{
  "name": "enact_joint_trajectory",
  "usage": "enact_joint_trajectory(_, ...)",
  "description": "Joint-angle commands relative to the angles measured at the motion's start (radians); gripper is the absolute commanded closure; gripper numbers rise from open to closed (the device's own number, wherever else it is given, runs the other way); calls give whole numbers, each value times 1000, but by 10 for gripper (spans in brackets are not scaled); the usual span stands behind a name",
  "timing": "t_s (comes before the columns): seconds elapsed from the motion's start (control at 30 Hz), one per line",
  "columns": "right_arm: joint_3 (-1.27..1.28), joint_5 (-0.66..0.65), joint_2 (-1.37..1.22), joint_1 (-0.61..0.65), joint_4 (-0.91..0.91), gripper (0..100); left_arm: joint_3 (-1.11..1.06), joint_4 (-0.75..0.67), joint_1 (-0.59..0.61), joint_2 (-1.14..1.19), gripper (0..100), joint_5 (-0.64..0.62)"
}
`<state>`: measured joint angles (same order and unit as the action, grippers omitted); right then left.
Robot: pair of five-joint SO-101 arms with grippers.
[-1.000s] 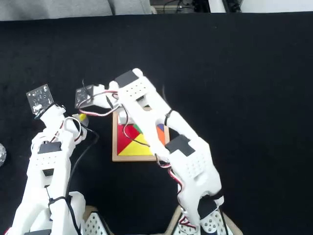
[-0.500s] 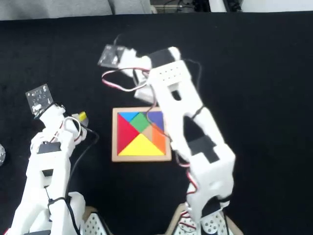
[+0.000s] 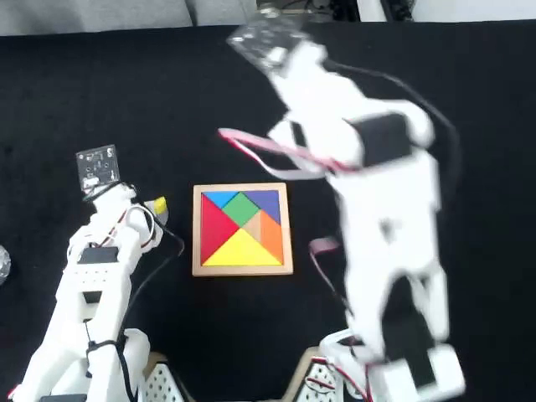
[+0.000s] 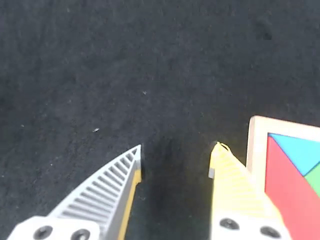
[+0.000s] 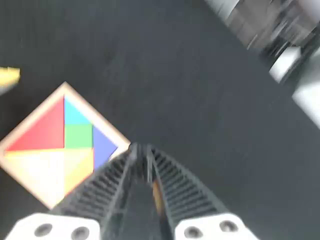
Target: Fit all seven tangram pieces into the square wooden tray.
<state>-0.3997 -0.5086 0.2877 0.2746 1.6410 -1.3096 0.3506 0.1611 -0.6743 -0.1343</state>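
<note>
Black cloth (image 3: pixel 100 92) covered the table on which the square wooden tray (image 3: pixel 197 251) lay flat, and all positions here are given relative to that tray. The right arm (image 3: pixel 389 209), the largest body, rose on the tray's right side and arched past its far edge, blurred. The left arm (image 3: pixel 88 293) stood on the tray's left side, with its wrist level with the tray's far half. The tray held the tangram pieces, which lay flush and covered its floor: a red triangle (image 3: pixel 214 230) against the left rim, a yellow triangle (image 3: pixel 243 251) against the near rim, an orange piece (image 3: pixel 270 231) against the right rim, and a light blue triangle (image 3: pixel 221 198), a green square (image 3: pixel 242 208) and a dark blue triangle (image 3: pixel 267 201) along the far rim. Whether a seventh piece sat between green and orange could not be told. The left gripper (image 4: pixel 177 150) was just beside the tray's left rim, its fingers spread apart over bare cloth with nothing between them. The right gripper (image 5: pixel 140 150) was held above the cloth beyond the tray, fingers pressed together and empty, their tips lined up with the corner by the dark blue triangle. A small silvery object (image 3: pixel 2 261) lay well apart from the tray, past the left arm.
</note>
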Motion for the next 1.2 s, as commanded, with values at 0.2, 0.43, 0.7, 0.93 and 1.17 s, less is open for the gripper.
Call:
enact_joint_trajectory(0.2,245,12,530,-170,5,987,300,258,79,-141,777,21)
enact_joint_trajectory(0.43,341,12,848,-190,-83,987,648,529,68,-422,773,32)
enact_joint_trajectory(0.7,430,57,1079,-190,-201,987,802,644,68,-687,776,130)
enact_joint_trajectory(0.93,430,410,1237,-192,-324,987,992,806,-27,-930,776,127)
enact_joint_trajectory(1.17,429,491,1386,-206,-324,987,1121,970,-28,-1135,777,117)
